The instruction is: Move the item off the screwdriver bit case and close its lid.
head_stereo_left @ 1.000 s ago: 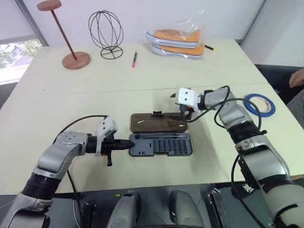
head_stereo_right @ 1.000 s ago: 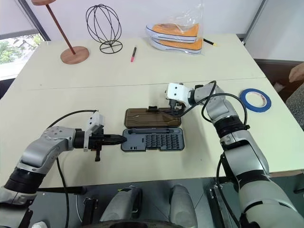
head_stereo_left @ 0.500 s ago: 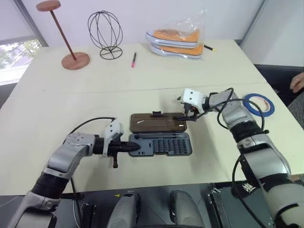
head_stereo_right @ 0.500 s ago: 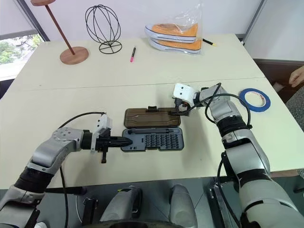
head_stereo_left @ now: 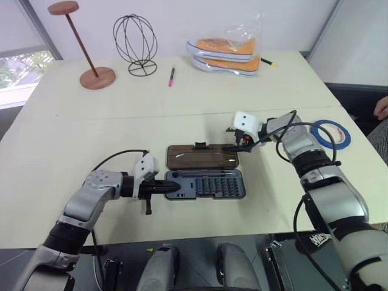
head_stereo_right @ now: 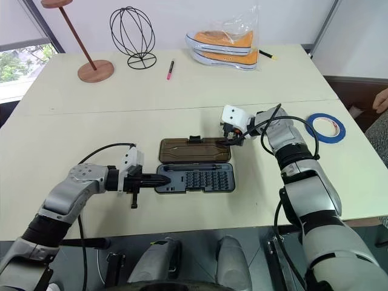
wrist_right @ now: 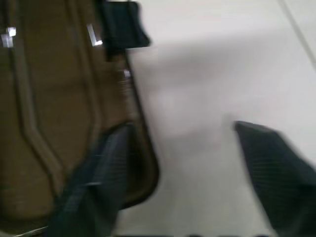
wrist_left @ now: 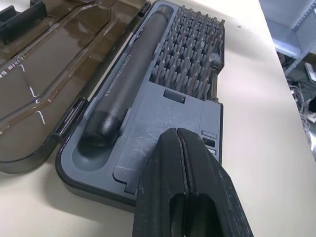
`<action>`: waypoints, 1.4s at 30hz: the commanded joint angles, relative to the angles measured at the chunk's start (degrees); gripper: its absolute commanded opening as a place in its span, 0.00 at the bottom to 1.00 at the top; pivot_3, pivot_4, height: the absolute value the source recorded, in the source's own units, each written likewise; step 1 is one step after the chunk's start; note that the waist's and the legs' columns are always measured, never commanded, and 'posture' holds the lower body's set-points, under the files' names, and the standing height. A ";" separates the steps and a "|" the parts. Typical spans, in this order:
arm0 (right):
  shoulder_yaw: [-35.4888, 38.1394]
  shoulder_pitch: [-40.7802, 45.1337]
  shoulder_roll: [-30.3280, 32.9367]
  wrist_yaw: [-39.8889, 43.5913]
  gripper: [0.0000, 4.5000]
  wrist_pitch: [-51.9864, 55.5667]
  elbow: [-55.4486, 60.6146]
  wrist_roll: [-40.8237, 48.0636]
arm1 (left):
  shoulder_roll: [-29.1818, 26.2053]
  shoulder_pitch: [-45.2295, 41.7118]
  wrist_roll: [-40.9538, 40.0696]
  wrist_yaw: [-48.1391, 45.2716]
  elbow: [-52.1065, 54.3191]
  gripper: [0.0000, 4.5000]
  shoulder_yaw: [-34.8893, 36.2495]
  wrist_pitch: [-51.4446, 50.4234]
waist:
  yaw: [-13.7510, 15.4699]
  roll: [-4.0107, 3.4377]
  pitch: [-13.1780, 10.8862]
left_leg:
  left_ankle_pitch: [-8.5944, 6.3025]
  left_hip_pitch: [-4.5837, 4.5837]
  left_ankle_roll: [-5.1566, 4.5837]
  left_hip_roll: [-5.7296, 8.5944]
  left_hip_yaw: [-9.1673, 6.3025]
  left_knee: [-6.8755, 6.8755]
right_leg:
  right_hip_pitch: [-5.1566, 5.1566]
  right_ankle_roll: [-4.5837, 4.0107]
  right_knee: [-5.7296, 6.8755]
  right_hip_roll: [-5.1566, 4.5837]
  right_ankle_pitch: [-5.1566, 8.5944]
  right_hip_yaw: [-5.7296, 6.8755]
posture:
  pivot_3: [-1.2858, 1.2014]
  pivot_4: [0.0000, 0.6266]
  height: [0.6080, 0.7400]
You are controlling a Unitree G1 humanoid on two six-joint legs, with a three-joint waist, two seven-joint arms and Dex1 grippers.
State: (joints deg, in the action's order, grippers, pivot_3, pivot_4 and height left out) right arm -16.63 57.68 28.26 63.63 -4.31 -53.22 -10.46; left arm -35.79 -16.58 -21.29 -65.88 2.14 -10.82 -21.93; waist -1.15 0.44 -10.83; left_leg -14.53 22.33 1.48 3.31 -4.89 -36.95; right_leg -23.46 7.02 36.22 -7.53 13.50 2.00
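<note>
1. Lower left: the left gripper [head_stereo_left: 171, 188], black fingers pressed together, empty, its tip on the left end of the open flat dark grey plastic screwdriver bit case [head_stereo_left: 206, 185].
2. Centre: translucent smoky-brown lid [head_stereo_left: 202, 156] lies flat, the right gripper [wrist_right: 182, 177] parted, straddling its right corner.
3. Far right: ring-shaped blue tape roll [head_stereo_left: 331, 132] on the table.

The left gripper [wrist_left: 183, 148], fingers pressed together, rests its tips on the flat dark grey plastic bit case's [head_stereo_left: 206, 185] left end. The right gripper [head_stereo_left: 237, 147], fingers parted, straddles the case's far right corner.
</note>
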 commanded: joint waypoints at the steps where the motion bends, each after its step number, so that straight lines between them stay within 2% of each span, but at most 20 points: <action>1: -0.97 -1.04 -0.41 1.00 0.27 0.13 -0.68 -1.01 | 0.03 0.91 2.09 1.43 -1.53 0.00 -0.46 -0.10 | 0.00 0.01 0.02 | 0.00 -0.03 0.00 0.00 0.00 0.00 | 0.03 0.00 0.00 0.00 0.00 0.00 | 0.52 0.24 1.00; 3: -1.25 -1.31 -0.63 1.21 0.04 0.10 -0.82 -1.39 | 0.14 1.11 2.16 1.68 -1.31 0.00 -0.52 -0.01 | -0.07 0.01 0.04 | 0.00 -0.11 0.00 0.00 0.00 -0.01 | 0.10 -0.02 0.00 0.01 -0.01 0.00 | 0.52 0.24 1.00; 4: -1.36 -1.46 -0.68 1.46 0.02 -0.07 -0.81 -1.53 | 0.17 1.17 2.17 1.79 -1.24 0.00 -0.55 0.02 | -0.09 0.07 0.09 | 0.00 -0.18 0.00 -0.01 0.01 0.00 | 0.16 -0.03 0.00 0.01 -0.02 -0.01 | 0.52 0.24 1.00; 11: -2.45 -2.58 -0.44 1.99 0.02 -2.81 0.59 -2.89 | 0.53 1.25 2.40 2.60 -1.07 0.00 -0.42 0.23 | -0.08 0.08 0.13 | -0.01 -0.54 0.00 -0.13 0.03 0.12 | 0.40 -0.06 -0.01 0.18 -0.01 -0.11 | 0.52 0.24 1.00; 15: -2.75 -3.36 0.69 -2.62 0.02 -8.70 4.47 -5.19 | 0.46 1.38 2.30 2.82 -0.78 0.00 -0.29 0.23 | -0.12 0.08 0.13 | -0.01 -0.54 0.00 -0.13 0.05 0.12 | 0.39 -0.06 -0.01 0.18 -0.01 -0.13 | 0.52 0.24 1.00; 18: -2.56 -4.00 2.44 -7.35 0.02 -13.00 8.99 -7.48 | 0.48 1.32 2.37 2.93 -0.76 0.00 -0.36 0.23 | -0.22 0.07 0.12 | -0.01 -0.54 0.00 -0.14 0.06 0.13 | 0.36 -0.06 0.00 0.19 -0.01 -0.16 | 0.52 0.24 1.00; 21: -1.28 -6.52 5.50 -9.23 0.02 -13.66 18.84 -8.58 | 0.47 1.17 2.53 3.05 -0.91 0.00 -0.42 0.21 | -0.09 0.03 0.09 | 0.00 -0.51 0.00 -0.14 0.08 0.13 | 0.31 -0.06 0.00 0.19 -0.02 -0.18 | 0.52 0.24 1.00; 35: 6.52 -23.22 13.01 -1.77 0.02 13.78 65.74 1.53 | 0.63 -0.65 3.04 2.66 -2.93 0.00 -0.57 0.07 | 0.55 0.05 0.08 | -0.01 -0.09 -0.01 -0.16 0.05 0.08 | 0.02 -0.06 -0.06 0.17 -0.02 -0.17 | 0.52 0.24 1.00; 39: 7.51 -26.72 14.07 -1.90 0.02 19.82 72.04 3.76 | 0.72 -1.56 3.24 2.26 -4.20 0.00 -0.80 0.44 | 0.59 0.05 0.08 | -0.02 -0.05 -0.02 -0.16 0.04 0.03 | 0.03 -0.06 -0.08 0.15 -0.02 -0.15 | 0.52 0.24 1.00; 42: 7.08 -26.90 12.61 -3.80 0.02 21.99 70.78 4.46 | 0.98 -2.23 3.39 2.11 -4.96 0.00 -0.95 0.57 | 0.55 0.06 0.08 | -0.02 -0.04 -0.02 -0.18 0.03 0.02 | 0.03 -0.07 -0.08 0.15 -0.02 -0.14 | 0.52 0.24 1.00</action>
State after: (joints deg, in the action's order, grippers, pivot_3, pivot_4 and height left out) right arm -10.70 29.81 41.36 61.09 17.12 17.02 -6.81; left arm -34.58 -18.93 -20.15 -64.65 -0.76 -11.26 -20.81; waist -0.60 0.50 -10.75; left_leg -14.55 22.28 1.46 3.13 -4.85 -36.93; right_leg -23.44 6.93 36.14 -7.38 13.48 1.87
